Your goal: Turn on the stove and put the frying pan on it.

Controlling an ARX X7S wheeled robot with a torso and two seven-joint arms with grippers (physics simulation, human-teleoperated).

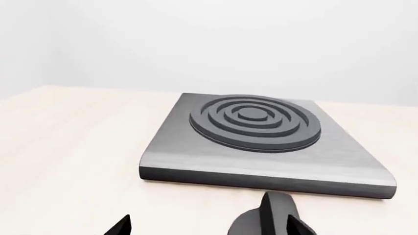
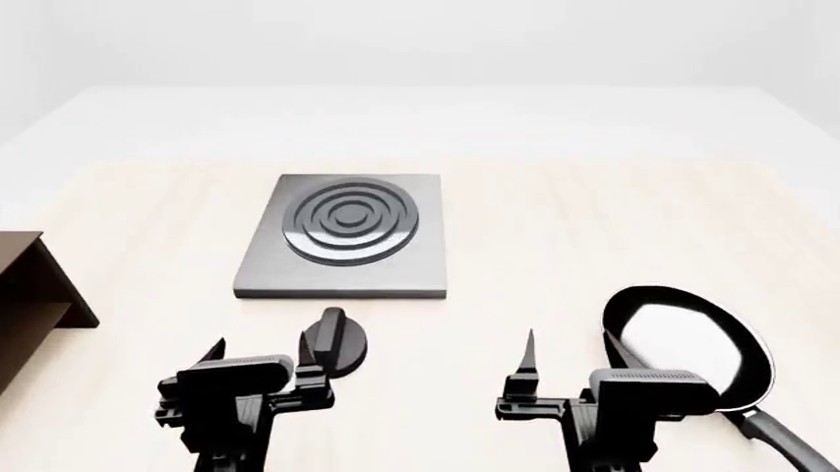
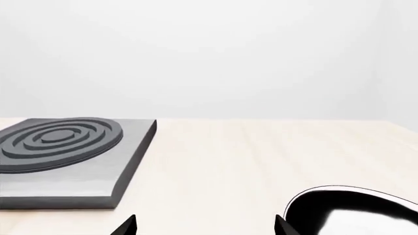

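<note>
The grey stove [image 2: 344, 236] lies flat on the table with its ringed burner [image 2: 350, 218] on top; it also shows in the left wrist view [image 1: 261, 142] and the right wrist view [image 3: 65, 156]. Its round knob [image 2: 334, 344] sits on the table just in front of the slab. My left gripper [image 2: 263, 354] is open, and the knob [image 1: 271, 215] lies between its fingers, close to one fingertip [image 1: 300, 227]. The frying pan [image 2: 690, 344] lies at the right, handle toward me. My right gripper [image 2: 573, 354] is open and empty, just left of the pan [image 3: 353, 210].
A dark brown wooden shelf [image 2: 27, 295] stands at the table's left edge. The pale wooden table [image 2: 552, 226] stretches beyond the stove to a white wall.
</note>
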